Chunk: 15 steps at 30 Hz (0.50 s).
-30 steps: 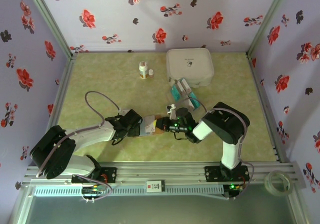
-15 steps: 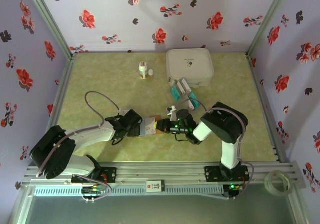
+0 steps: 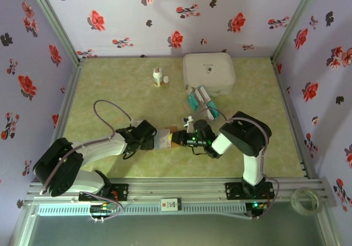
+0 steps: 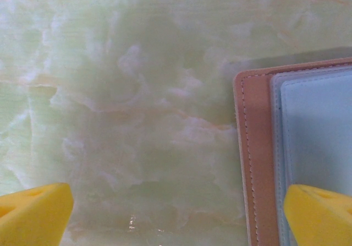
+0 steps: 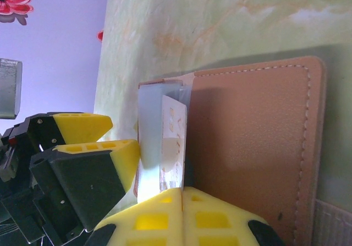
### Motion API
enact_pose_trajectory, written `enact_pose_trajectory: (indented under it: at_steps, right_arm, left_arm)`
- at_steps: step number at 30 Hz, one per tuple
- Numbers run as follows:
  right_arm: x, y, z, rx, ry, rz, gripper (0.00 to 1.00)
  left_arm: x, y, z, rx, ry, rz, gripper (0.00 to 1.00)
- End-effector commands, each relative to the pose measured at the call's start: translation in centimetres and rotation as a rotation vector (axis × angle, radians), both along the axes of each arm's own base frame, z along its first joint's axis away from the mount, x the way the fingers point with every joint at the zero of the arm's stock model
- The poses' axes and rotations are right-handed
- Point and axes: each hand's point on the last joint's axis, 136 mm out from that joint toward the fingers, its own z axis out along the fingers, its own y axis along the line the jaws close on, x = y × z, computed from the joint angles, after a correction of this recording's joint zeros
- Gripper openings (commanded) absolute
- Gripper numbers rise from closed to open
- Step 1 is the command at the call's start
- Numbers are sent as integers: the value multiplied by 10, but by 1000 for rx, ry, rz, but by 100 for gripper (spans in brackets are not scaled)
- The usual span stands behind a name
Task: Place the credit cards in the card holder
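Left arm lies low, reaching right to mid-table. Left gripper [image 4: 176, 216] is spread wide, one fingertip over the card holder [image 4: 256, 163], the other over bare table [image 3: 110, 86]. Right arm folds back leftward, right gripper [image 5: 181, 205] pinched on a white credit card [image 5: 173, 138] at the holder's pocket edge. Other credit cards [image 3: 201, 99] lie farther right, beside the white box [image 3: 209, 72]. Open surface to the left and far left.

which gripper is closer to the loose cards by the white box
Right. The right gripper, shut on a card at the card holder, sits just near-left of the loose cards; the open left gripper is on the holder's other side, farther left.
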Motion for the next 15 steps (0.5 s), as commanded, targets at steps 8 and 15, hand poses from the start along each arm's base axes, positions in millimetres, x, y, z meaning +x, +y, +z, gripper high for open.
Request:
enact_pose_trajectory:
  at_steps: [8,15]
  right_arm:
    - [-4,6,-15,-33,48,32,0]
    - [-4,9,-17,-40,61,43,0]
  left_arm:
    - [-13,13,-13,54,51,8,100]
    - [-13,13,-14,54,50,8,100]
